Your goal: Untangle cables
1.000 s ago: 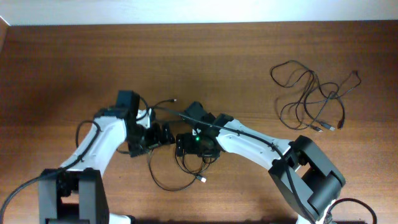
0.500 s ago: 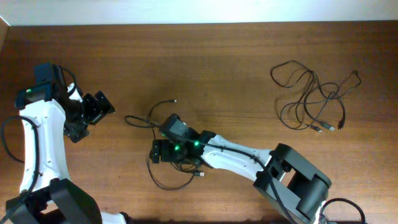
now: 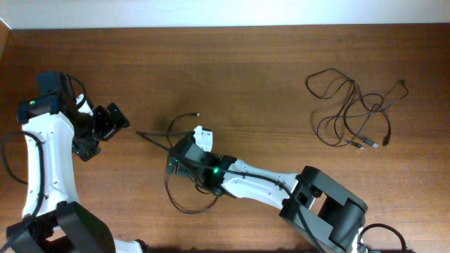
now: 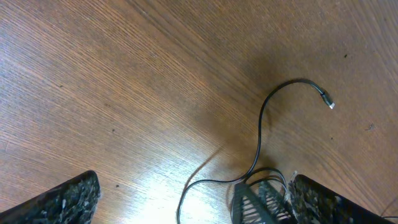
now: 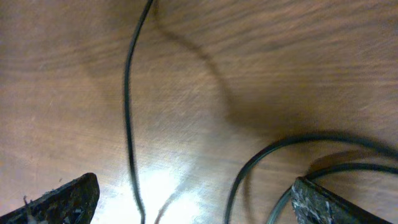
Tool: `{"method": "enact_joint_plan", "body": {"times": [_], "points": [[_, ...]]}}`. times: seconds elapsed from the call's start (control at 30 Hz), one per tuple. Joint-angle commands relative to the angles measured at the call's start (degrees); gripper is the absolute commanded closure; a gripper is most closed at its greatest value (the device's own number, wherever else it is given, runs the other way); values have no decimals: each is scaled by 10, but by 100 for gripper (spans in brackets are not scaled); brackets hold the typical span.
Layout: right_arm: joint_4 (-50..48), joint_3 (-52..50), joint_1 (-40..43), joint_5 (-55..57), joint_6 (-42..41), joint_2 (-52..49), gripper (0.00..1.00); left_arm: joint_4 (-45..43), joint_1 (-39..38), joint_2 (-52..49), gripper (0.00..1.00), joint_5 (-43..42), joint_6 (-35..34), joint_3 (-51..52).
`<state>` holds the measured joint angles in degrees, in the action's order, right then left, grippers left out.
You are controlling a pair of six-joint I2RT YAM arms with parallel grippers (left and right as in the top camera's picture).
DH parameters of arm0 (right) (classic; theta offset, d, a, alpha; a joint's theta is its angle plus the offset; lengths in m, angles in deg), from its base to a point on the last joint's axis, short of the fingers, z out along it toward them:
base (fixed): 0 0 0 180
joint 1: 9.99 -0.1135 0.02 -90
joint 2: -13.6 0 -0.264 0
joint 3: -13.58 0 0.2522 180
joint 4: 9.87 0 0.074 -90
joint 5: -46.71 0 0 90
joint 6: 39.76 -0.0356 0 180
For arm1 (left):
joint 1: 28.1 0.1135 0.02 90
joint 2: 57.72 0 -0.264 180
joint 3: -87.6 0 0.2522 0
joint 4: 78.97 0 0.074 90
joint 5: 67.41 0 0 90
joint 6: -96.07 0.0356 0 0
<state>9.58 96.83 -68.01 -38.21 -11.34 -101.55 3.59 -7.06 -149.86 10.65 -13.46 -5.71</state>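
Low and centre in the overhead view, the right tool (image 3: 176,165) is held with its jaws wide apart, low over a thin black cord with a small plug end (image 3: 190,114). This cord lies in loose loops on the brown wooden table (image 3: 246,70). In the right wrist view, its strands are seen on the wood between the fingers (image 5: 62,202), and neither finger touches them.

At the left edge, the left tool (image 3: 112,121) is likewise spread apart and empty, well apart from that cord.

At the upper right, a tangled bundle of thin black cords (image 3: 351,112) lies untouched.

The step in hand is judged to be laying out one freed cord. Next, a grasp of the near cord seems called for, with a single strand to be pinched.
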Motion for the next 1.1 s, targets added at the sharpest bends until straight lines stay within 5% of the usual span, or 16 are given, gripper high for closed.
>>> {"method": "enact_joint_plan", "body": {"times": [0.0, 0.17, 0.2, 0.23, 0.3, 0.7, 0.77, 0.93, 1.07], "points": [[0, -2, -12, 12, -4, -24, 2, 0, 3, 2, 1, 4, -6, -7], [13, -2, -17, 26, -2, -91, 0, 1, 3, 2, 1, 4, -6, -7], [31, -2, -15, 41, 1, -91, 6, 1, 3, 2, 1, 4, -6, -7], [55, 6, -15, 48, 34, -91, 24, 0, 3, 2, 1, 4, -6, -7], [92, 23, -16, 61, 67, -91, 30, 1, 3, 2, 1, 4, -6, -7], [287, 113, -17, 9, 104, -92, 29, 0, 3, 2, 1, 4, -6, -7], [265, 116, -20, -12, 108, -93, 21, 0, 3, 2, 1, 4, -6, -7], [385, 253, -14, -27, 119, -93, 13, 1, 3, 2, 1, 4, -6, -7], [383, 280, -17, -57, 118, -95, 12, 1, 3, 2, 1, 4, -6, -7]]}}
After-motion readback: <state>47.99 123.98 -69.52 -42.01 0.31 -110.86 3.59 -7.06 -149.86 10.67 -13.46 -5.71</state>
